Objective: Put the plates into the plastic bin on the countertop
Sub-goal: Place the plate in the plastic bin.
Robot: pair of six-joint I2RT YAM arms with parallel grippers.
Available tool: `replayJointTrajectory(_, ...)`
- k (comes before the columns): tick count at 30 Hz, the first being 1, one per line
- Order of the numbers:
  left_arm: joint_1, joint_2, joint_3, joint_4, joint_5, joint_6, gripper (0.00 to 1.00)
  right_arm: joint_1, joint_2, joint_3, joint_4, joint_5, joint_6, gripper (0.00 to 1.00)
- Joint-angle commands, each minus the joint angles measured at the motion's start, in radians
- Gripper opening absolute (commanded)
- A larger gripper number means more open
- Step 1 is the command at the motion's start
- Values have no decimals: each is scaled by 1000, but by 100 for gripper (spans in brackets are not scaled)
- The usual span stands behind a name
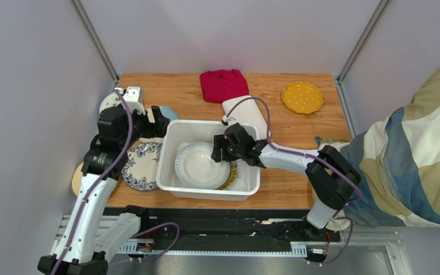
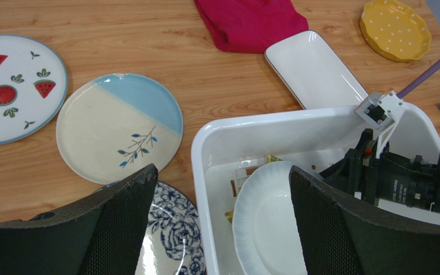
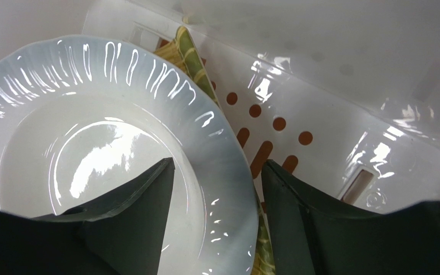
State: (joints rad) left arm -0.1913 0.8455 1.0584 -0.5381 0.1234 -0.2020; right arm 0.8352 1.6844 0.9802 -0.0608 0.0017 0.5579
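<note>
The plastic bin (image 1: 205, 193) stands mid-countertop and holds a white round plate (image 1: 196, 166) lying on a greenish woven-look plate (image 1: 232, 177). My right gripper (image 1: 219, 150) is inside the bin. In the right wrist view it (image 3: 217, 162) is open, its jaws astride the white plate's (image 3: 90, 132) rim, with the greenish plate (image 3: 191, 57) beneath. My left gripper (image 2: 222, 171) is open and empty above the bin's left rim (image 2: 202, 143). The blue floral plate (image 2: 173, 229) lies just below it. The cream-and-blue plate (image 2: 113, 126), watermelon plate (image 2: 10, 86), white rectangular plate (image 2: 314, 69) and yellow scalloped plate (image 2: 395, 28) lie on the countertop (image 2: 147, 34).
A folded red cloth (image 1: 223, 85) lies at the back, touching the rectangular plate (image 1: 245, 112). A tan round thing (image 1: 77, 177) sticks out at the left table edge. A patterned cloth (image 1: 411, 160) is at the right. Grey walls enclose the table.
</note>
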Motion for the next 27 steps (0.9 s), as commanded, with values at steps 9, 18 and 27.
replayJointTrajectory(9, -7, -3, -6, 27, 9, 4, 91, 10, -216, 49, -76, -141, -65, 66)
replayJointTrajectory(18, -7, -5, -6, 27, 7, 4, 93, 8, -311, 115, -109, -267, -118, 67)
replayJointTrajectory(27, -7, -5, -6, 27, 9, 3, 94, 7, -263, 149, -122, -278, -150, 68)
